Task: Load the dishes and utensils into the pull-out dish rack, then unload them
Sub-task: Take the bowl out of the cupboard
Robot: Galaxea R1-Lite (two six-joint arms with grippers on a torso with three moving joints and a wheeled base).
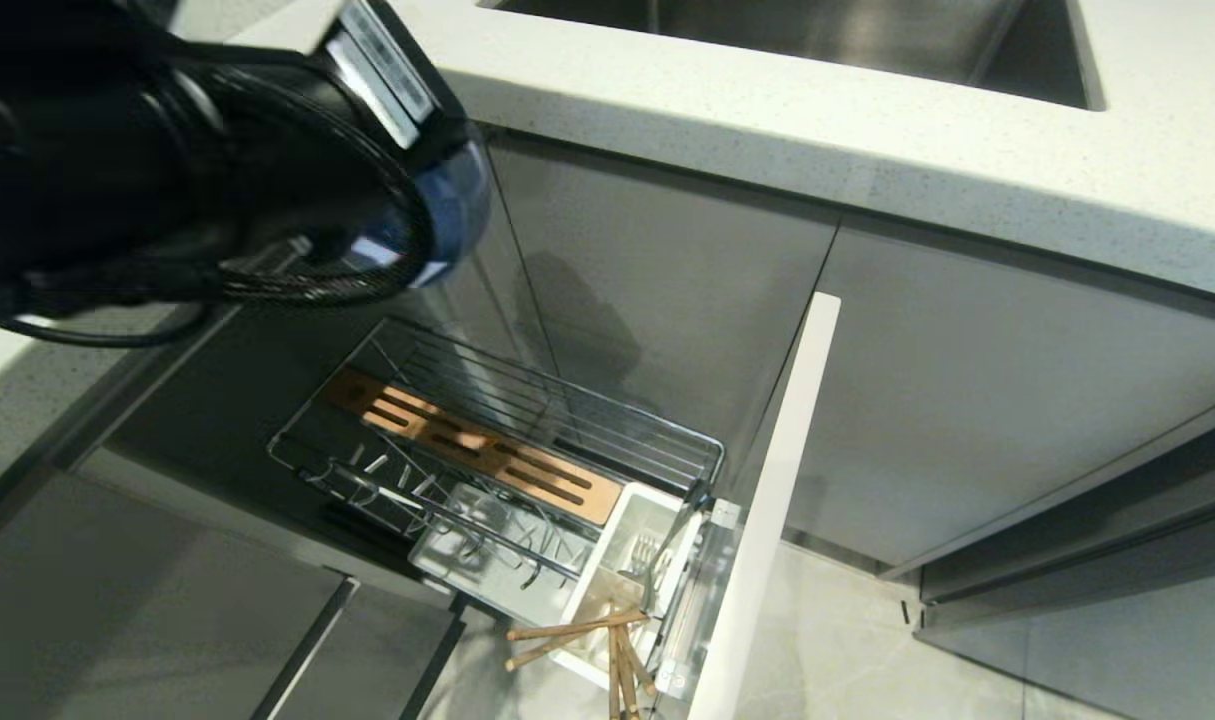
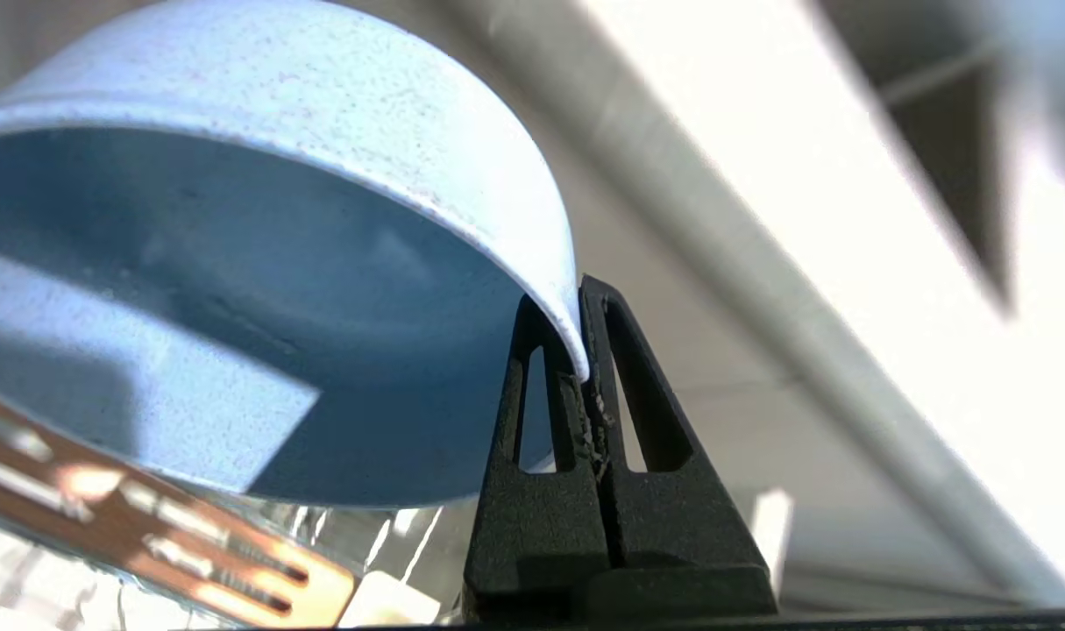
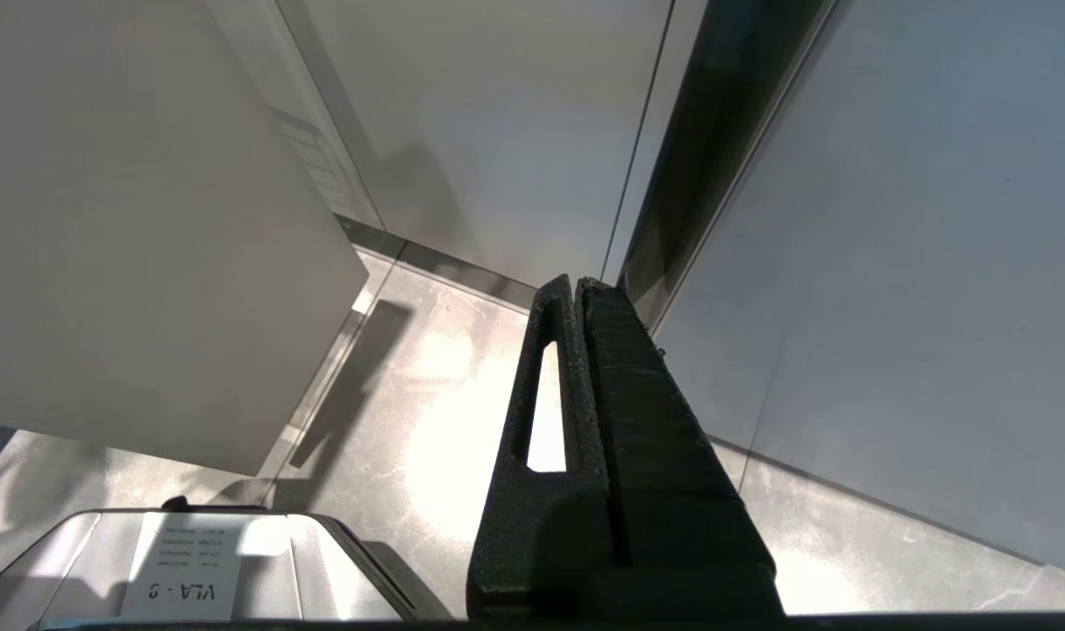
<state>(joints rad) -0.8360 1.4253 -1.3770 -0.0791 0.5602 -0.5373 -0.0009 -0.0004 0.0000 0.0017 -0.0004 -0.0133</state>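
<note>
While my left gripper (image 2: 585,350) pinches the rim of the blue bowl (image 1: 457,205) in the upper left of the frame, the rack (image 1: 527,470) sits pulled out in the middle. Its cup (image 1: 627,570) holds the fork (image 1: 647,555) and chopsticks (image 1: 577,632). My right gripper (image 3: 578,289) is closed tight on nothing, near the floor.

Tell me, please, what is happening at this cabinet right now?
The left gripper has its fingers shut on the rim of the pale-blue bowl and holds it in the air above the pull-out dish rack, which stands pulled open below the counter. The chopsticks and a fork sit in the white cutlery cup. The plate prongs hold no dish. The right gripper hangs shut near the floor, idle.
</note>
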